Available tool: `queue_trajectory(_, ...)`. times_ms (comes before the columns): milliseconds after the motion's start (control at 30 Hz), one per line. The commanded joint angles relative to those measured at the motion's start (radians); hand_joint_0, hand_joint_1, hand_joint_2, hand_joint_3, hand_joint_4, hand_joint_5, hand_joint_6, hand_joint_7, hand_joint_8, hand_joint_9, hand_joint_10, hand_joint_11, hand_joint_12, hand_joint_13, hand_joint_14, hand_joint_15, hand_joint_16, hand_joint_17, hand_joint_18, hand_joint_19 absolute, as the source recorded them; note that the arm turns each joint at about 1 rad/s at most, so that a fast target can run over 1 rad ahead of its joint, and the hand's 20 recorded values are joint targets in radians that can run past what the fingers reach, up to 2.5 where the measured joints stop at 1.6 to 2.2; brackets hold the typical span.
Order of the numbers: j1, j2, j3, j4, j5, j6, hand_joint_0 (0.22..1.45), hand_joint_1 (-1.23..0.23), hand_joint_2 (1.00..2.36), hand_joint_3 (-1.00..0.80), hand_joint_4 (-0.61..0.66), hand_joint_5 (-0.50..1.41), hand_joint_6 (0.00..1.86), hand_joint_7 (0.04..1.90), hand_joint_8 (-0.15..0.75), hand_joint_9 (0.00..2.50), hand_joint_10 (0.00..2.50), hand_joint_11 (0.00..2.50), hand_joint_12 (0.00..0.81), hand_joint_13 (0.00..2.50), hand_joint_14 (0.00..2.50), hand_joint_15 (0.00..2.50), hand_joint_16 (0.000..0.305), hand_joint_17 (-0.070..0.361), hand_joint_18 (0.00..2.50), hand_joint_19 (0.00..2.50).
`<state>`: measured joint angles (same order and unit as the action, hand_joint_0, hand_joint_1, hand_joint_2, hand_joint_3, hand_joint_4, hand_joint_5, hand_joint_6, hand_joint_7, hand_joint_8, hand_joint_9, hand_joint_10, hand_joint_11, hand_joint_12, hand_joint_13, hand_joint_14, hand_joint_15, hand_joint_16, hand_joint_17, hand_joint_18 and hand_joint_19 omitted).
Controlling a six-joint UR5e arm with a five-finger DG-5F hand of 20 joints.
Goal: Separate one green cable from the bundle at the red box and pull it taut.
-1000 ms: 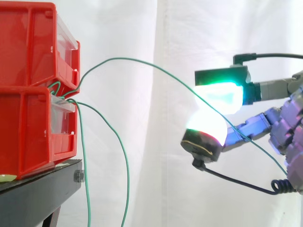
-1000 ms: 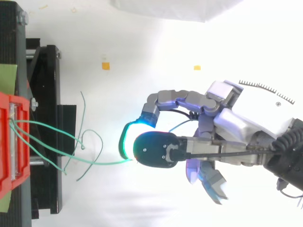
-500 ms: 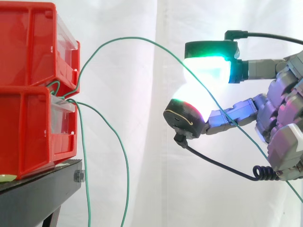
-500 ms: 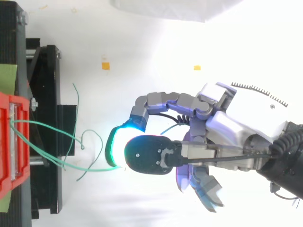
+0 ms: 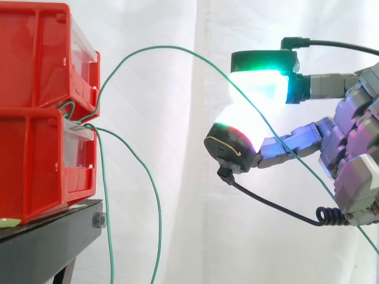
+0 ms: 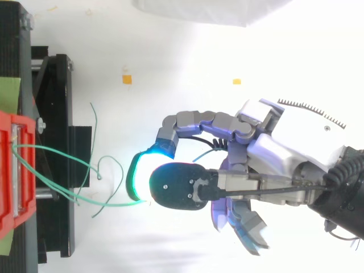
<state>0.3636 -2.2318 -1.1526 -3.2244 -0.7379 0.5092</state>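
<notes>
1. Since a second earlier, the hand (image 5: 349, 148) had shifted toward the red bins (image 5: 35, 112), and the green cable (image 5: 160, 47) arched higher, still slack.
2. Its glowing pads (image 5: 263, 89) pinched that cable, well clear of the bundle.
3. The thin cable could slip from the pads under tension.

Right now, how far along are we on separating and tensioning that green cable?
Done: one green cable is lifted apart from the other strands hanging at the red box. In hand: the hand pinches it between two glowing pads. Left: the cable arcs loosely from box to pads, so it needs pulling away from the box until it runs straight.
</notes>
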Motion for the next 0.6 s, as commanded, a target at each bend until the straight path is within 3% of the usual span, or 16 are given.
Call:
queue_trajectory(0, 0.000, 0.000, 0.001, 0.000, 0.000, 0.000, 0.76, -0.75, 1.02, -0.20, 0.08, 0.15, 0.50, 1.26, 0.155, 2.33, 0.02, 0.69, 0.445, 2.07, 0.02, 0.63, 0.068, 0.153, 2.50, 0.53)
queue_trajectory(567, 0.000, 0.000, -0.001, 0.000, 0.000, 0.000, 0.76, -0.75, 1.02, -0.20, 0.07, 0.15, 0.50, 1.26, 0.166, 2.32, 0.03, 0.68, 0.443, 2.06, 0.02, 0.63, 0.068, 0.154, 2.50, 0.53)
